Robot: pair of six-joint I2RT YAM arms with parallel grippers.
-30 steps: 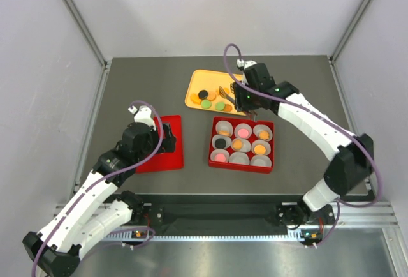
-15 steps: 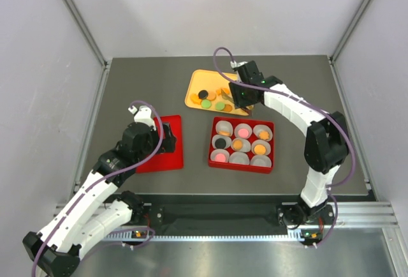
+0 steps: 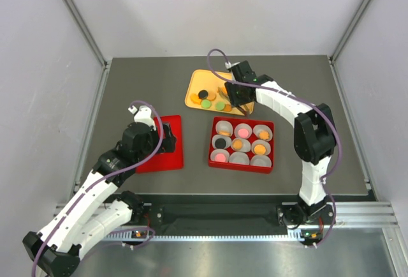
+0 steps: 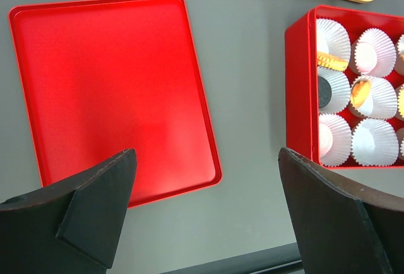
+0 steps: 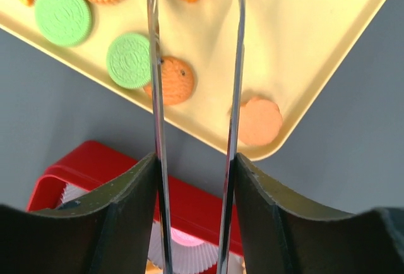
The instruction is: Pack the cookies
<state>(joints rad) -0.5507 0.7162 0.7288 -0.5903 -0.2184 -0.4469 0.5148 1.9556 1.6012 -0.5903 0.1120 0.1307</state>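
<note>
Loose cookies lie on the yellow tray [image 3: 195, 84]: green ones [image 5: 129, 59], orange ones [image 5: 172, 80] and a black one [image 3: 203, 94]. My right gripper [image 5: 192, 160] is shut on metal tongs [image 5: 153, 97]. The two blades reach out over the tray, spread apart, with orange cookies showing between them; an orange cookie [image 5: 259, 121] lies just right of them. The red box [image 3: 242, 144] holds white paper cups [image 4: 369, 141], some with pink, orange or black cookies inside. My left gripper [image 4: 205, 160] hangs open over the red lid [image 4: 107, 84].
The red lid [image 3: 160, 143] lies flat to the left of the box, under my left wrist. Grey walls stand close on both sides of the table. A metal rail runs along the near edge [image 3: 255, 213].
My right arm has swung left and farther back, carrying the tongs over the yellow tray. The left arm has not moved.
</note>
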